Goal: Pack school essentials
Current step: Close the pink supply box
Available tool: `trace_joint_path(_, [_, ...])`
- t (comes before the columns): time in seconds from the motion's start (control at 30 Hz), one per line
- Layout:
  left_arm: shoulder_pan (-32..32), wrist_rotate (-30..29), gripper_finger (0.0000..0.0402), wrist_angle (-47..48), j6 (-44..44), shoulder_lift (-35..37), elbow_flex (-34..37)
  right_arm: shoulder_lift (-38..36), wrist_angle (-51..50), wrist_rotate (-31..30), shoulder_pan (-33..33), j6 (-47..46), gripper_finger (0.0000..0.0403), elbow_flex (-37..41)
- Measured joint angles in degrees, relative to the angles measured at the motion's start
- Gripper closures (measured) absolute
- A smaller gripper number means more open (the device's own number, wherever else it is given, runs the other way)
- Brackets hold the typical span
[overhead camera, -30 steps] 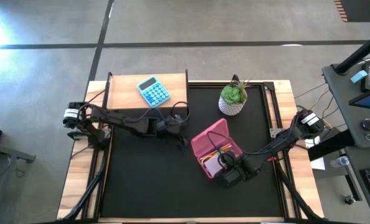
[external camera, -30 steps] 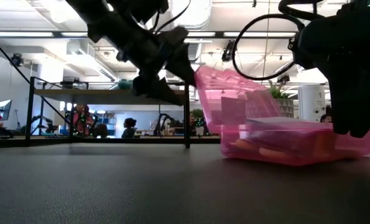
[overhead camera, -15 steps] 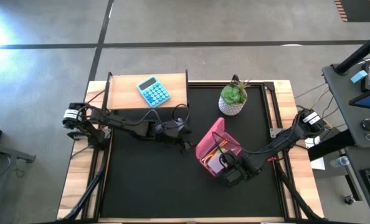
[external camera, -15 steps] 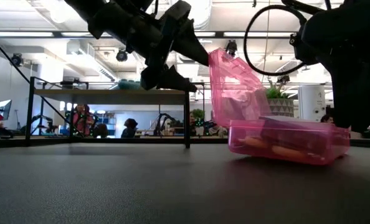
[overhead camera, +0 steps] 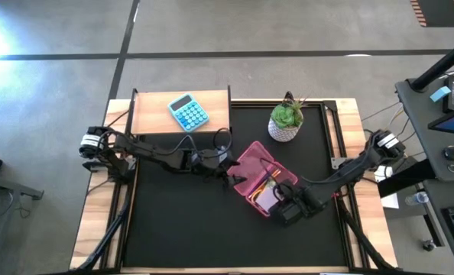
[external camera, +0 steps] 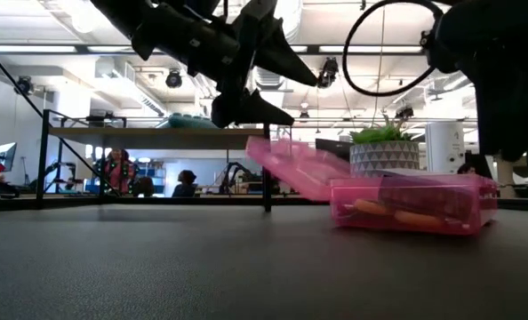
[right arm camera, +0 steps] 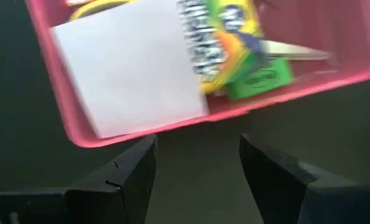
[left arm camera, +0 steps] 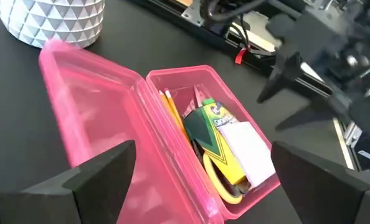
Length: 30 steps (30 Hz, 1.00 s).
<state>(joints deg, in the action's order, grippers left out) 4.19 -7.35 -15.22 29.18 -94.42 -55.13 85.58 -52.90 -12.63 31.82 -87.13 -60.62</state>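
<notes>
half a second ago the lid of the translucent pink plastic pencil box (overhead camera: 264, 183) stood nearly upright; now i see it fallen back, open and low, almost flat toward the middle of the black worktop (overhead camera: 181, 221). one second ago the base of the box sat flat on the mat, and it still does. the left gripper (overhead camera: 228, 169) was near the lid edge before and it is still there, just beside the lid, raised above it in the low view, with its two dark fingers spread wide and nothing between them. the right gripper (right arm camera: 197, 171) stays at the box end nearer the front right corner, fingers open with a medium gap, holding nothing, just beside the pink wall.

the box is rectangular with rounded corners, smooth and glossy. inside i see a flat white-lilac square notepad (left arm camera: 250, 151), a cardboard crayon box in green and yellow (left arm camera: 213, 134), a thin orange pencil (left arm camera: 171, 107) and a yellow curved handle of scissors (left arm camera: 219, 183); all lie in the base half of the box, right of the worktop centre.

behind, toward the back edge, stands the green plant in a white faceted pot (overhead camera: 286, 122). the light-blue calculator (overhead camera: 188, 112) lies on the wooden shelf (overhead camera: 154, 114) at the back left corner.
</notes>
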Motion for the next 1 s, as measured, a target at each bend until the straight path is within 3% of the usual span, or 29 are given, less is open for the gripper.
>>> trace_joint_path(0.17, [-1.1, -1.8, 0.0045, 1.7, -4.1, 0.8, -0.1, -0.5, -2.0, -1.0, 0.0, -1.4, 0.0184, 0.5])
trace_joint_path(0.57, [-4.4, -16.3, 0.0045, 24.5, -5.4, 5.9, 0.4, -0.1, -2.1, -0.9, 0.0, -1.5, 0.0184, 3.1])
trace_joint_path(0.77, [-5.3, -16.7, 0.0045, 23.8, 0.4, 2.8, 4.0, -0.1, -2.2, -0.9, 0.0, -0.7, 0.0184, 3.6])
trace_joint_path(1.0, [-5.2, -11.8, 0.0045, 11.4, 0.5, -1.4, 5.2, -0.1, -2.1, -0.9, 0.0, -0.6, 0.0184, 3.7])
